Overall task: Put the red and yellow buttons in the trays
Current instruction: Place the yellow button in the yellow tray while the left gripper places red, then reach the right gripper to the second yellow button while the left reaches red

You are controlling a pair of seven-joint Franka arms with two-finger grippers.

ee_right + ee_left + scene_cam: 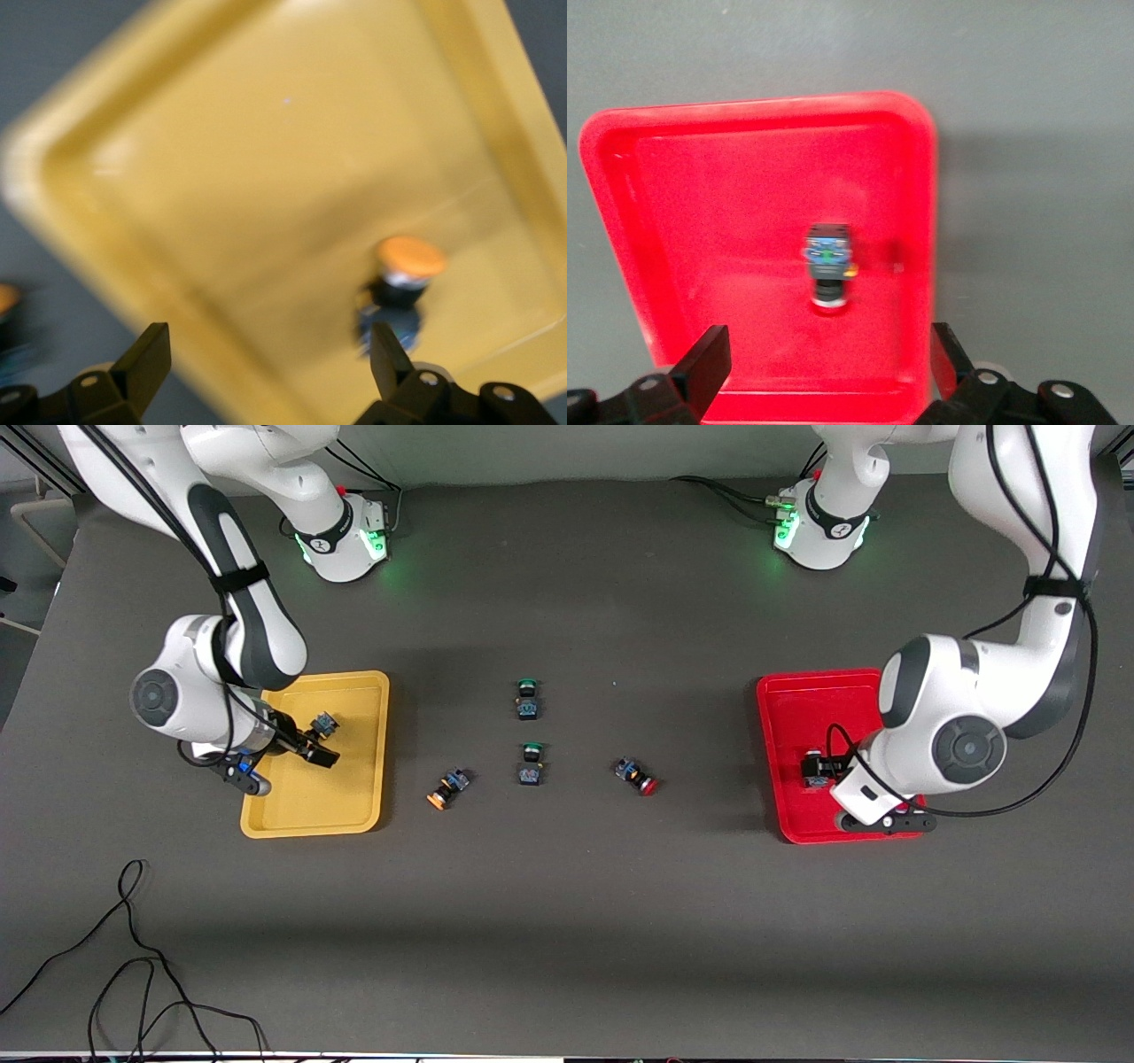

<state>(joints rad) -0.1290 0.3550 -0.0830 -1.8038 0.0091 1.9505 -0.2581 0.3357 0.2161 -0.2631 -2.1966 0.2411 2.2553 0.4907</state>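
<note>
The yellow tray (pixel 354 797) lies at the right arm's end of the table and holds one orange-yellow-capped button (pixel 325 724). My right gripper (pixel 285 767) hovers open and empty over this tray; in the right wrist view (pixel 270 367) the button (pixel 403 283) lies beside one finger on the yellow tray (pixel 266 177). The red tray (pixel 772 726) lies at the left arm's end and holds one button (pixel 819 769). My left gripper (pixel 886 821) hovers open and empty over it (pixel 827 367), above the button (pixel 828 266). A second orange-capped button (pixel 447 788) and a red-capped button (pixel 638 776) lie on the table between the trays.
Two green-capped switches (pixel 528 698) (pixel 531 763) lie mid-table between the loose buttons. A black cable (pixel 133 957) lies on the table near the front camera at the right arm's end. The arm bases stand along the edge farthest from the camera.
</note>
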